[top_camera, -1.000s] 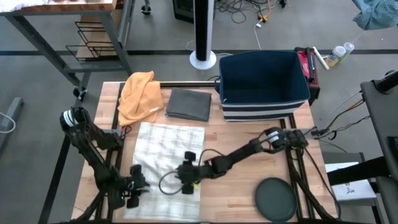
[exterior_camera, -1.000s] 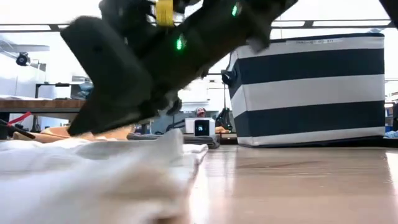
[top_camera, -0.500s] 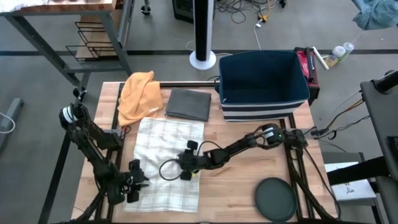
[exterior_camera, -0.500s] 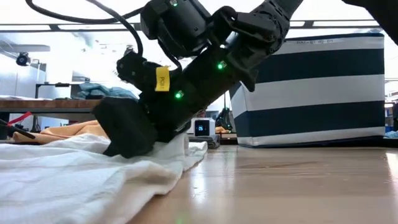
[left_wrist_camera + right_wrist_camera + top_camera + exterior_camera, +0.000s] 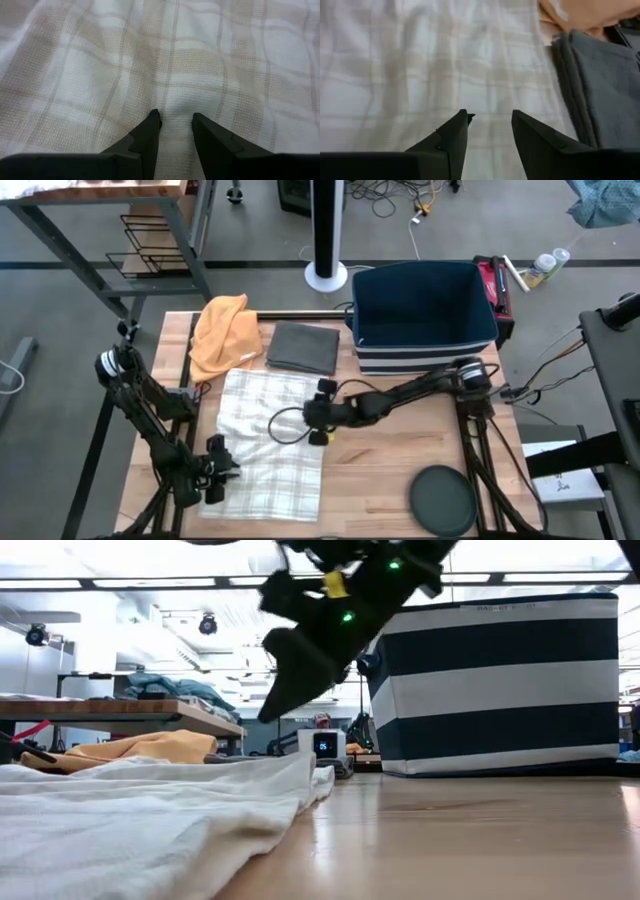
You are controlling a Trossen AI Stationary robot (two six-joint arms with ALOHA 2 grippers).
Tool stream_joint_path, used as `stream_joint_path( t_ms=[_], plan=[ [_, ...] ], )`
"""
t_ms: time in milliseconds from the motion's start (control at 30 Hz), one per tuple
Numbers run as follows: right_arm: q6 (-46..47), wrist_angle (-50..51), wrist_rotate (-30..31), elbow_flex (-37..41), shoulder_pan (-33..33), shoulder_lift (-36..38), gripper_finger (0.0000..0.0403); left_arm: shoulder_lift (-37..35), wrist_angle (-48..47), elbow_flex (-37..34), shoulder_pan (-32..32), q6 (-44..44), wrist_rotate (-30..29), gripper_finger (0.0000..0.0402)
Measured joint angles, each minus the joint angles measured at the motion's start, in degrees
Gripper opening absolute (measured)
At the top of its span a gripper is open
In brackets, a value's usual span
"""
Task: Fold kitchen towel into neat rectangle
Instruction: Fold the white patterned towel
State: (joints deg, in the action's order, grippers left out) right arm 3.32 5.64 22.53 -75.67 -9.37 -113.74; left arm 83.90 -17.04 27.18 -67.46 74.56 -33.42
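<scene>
High view: the plaid kitchen towel (image 5: 270, 442) is spread flat on the desk (image 5: 390, 470); the left claw (image 5: 214, 480) sits at its near left edge, the right claw (image 5: 318, 416) over its right edge, moved farther back than half a second before. Low view: the right claw (image 5: 300, 665) is now lifted clear of the cloth, likely repositioning. Left wrist view: fingers (image 5: 150, 132) part-open, pressed onto fabric, nothing pinched. Right wrist view: fingers (image 5: 455, 132) parted, empty, above towel beside folded grey cloth (image 5: 605, 85).

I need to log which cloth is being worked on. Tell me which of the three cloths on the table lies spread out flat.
The white checked kitchen towel, lying open near the front. The orange cloth is bunched up, and the grey cloth is already folded.
</scene>
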Motion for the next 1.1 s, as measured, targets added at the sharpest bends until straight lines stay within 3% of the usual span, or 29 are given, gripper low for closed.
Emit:
stream_joint_path(
  t_ms=[167,267,500,600,833,1100],
  plan=[
    [7.0,-16.8,-10.7,10.4,-1.2,2.5,0.0140,0.1,-0.3,0.0,0.2,-0.1,-0.7,0.0114],
    [10.5,-23.2,-13.0,13.2,-2.9,1.1,0.0132,0.1,-0.6,0.0,0.3,-0.1,-0.9,0.0114],
    [15.1,-5.4,-5.8,13.0,-3.6,0.2,0.0120,0.0,-0.6,0.0,0.4,-0.4,-1.3,0.0114],
    [15.1,-2.9,-4.3,12.1,-4.2,1.4,0.0120,-0.1,-0.6,0.0,0.3,-0.4,-1.1,0.0114],
    [9.8,-8.2,-4.3,7.6,-5.0,2.9,0.0136,-0.5,-0.9,1.4,0.3,-2.4,-0.5,0.0114],
    [9.5,-20.9,-3.9,7.9,-3.1,-2.9,0.0134,-0.5,-1.0,4.2,1.7,-7.9,-4.3,0.0114]
  ],
)
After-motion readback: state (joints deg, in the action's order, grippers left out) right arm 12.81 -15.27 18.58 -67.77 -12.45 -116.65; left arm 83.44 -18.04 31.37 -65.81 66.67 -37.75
